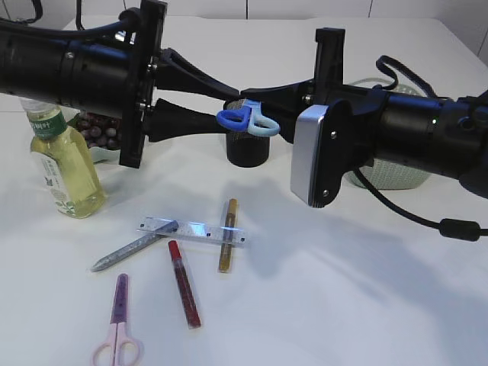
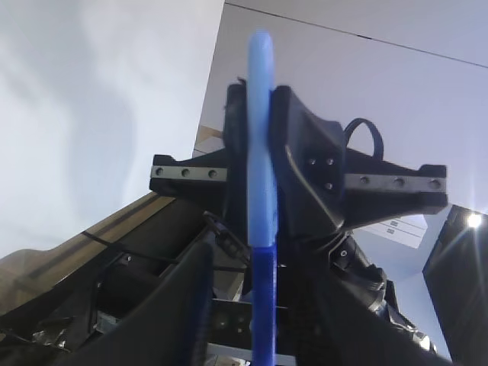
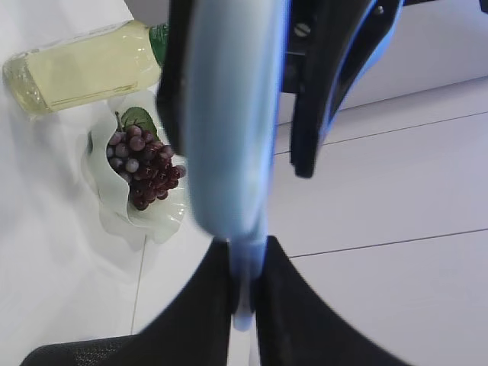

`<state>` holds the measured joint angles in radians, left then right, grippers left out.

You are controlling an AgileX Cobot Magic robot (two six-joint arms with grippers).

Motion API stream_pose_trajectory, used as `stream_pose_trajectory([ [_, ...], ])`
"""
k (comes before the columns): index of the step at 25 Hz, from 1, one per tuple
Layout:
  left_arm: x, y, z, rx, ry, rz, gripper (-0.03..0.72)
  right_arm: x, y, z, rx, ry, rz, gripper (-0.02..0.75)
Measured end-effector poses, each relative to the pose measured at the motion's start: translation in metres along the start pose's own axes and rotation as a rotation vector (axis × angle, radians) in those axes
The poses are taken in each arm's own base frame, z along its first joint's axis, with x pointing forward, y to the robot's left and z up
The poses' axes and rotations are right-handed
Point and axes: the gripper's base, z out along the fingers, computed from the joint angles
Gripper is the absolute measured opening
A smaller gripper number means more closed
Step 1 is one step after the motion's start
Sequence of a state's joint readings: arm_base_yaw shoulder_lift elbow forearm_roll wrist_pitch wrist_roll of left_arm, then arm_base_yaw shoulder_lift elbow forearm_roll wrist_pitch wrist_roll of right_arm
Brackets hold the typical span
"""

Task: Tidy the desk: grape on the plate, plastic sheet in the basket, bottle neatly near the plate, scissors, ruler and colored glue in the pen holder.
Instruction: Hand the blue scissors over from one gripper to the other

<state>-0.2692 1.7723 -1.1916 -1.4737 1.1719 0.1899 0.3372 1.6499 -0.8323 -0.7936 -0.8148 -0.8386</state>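
White worktop under two black arms meeting above the black pen holder. Blue-handled scissors held between them over the holder, left gripper jaws part open around the dark blue loop, right gripper jaws pinching the pale blue loop. Grapes on the plate beside the bottle; ruler, silver glue pen, gold glue pen, red glue pen and pink scissors lying near the front; basket behind the right arm.

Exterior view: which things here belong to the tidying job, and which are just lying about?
Job: blue scissors, pink scissors, ruler, silver glue, red glue, gold glue, pen holder, bottle, grapes, plate, basket.
Lying about: only a cable.
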Motion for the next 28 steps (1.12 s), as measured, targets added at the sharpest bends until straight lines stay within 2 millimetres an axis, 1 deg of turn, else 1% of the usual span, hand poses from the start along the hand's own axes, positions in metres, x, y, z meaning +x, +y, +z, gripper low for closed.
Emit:
stream_pose_trajectory([
  [4, -0.005, -0.003, -0.01, 0.037, -0.035, -0.017, 0.245, 0.002, 0.002, 0.0, -0.021, 0.019, 0.0, 0.077],
  [9, -0.015, -0.006, -0.032, 0.074, -0.099, -0.025, 0.245, 0.002, 0.002, 0.0, -0.024, 0.022, 0.0, 0.077],
  [14, -0.019, -0.009, -0.048, 0.062, -0.143, 0.047, 0.245, 0.002, 0.002, 0.0, -0.025, 0.024, 0.028, 0.077],
  [18, -0.022, -0.021, -0.054, -0.093, -0.133, 0.21, 0.245, 0.003, 0.002, 0.0, -0.02, 0.028, 0.08, 0.077],
  [24, -0.025, -0.054, -0.074, -0.376, -0.176, 0.425, 0.245, 0.005, 0.0, 0.0, 0.007, 0.055, 0.179, 0.077],
  [28, -0.027, -0.058, -0.085, -0.527, -0.203, 0.486, 0.244, 0.008, -0.002, 0.0, 0.038, 0.079, 0.256, 0.077],
])
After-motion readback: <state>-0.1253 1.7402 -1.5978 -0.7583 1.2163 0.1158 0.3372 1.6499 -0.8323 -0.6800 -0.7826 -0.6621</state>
